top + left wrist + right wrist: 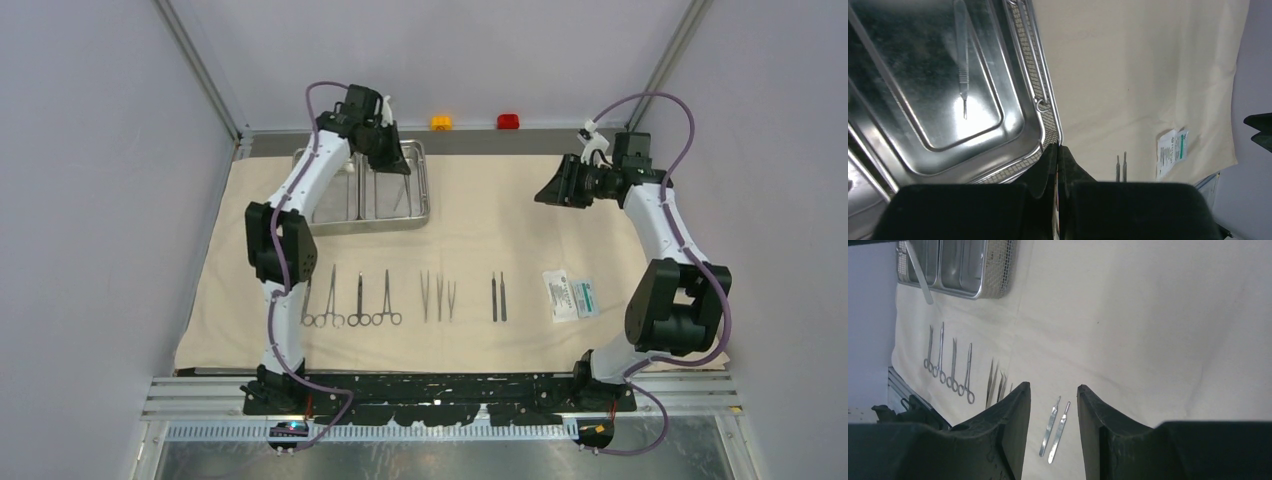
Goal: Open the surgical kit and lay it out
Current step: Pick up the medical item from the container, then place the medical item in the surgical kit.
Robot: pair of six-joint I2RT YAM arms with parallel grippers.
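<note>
The beige cloth (500, 220) lies spread flat. The steel tray (425, 190) stands at its back left. My left gripper (395, 160) hovers over the tray's right rim (1048, 100), jaws shut (1058, 146), with a thin metal tool showing past the tips. One thin straight tool (962, 70) lies in the tray. In a row near the front are four ring-handled forceps (355, 300), tweezers (437, 296), two straight tools (497, 297) and the white-and-green packet (570, 296). My right gripper (550, 190) is open and empty, high above the cloth behind the two straight tools (1055, 427).
An orange button (441, 122) and a red button (508, 121) sit on the back ledge. Grey walls and metal posts close in both sides. The arms' black mounting rail (440, 390) runs along the near edge.
</note>
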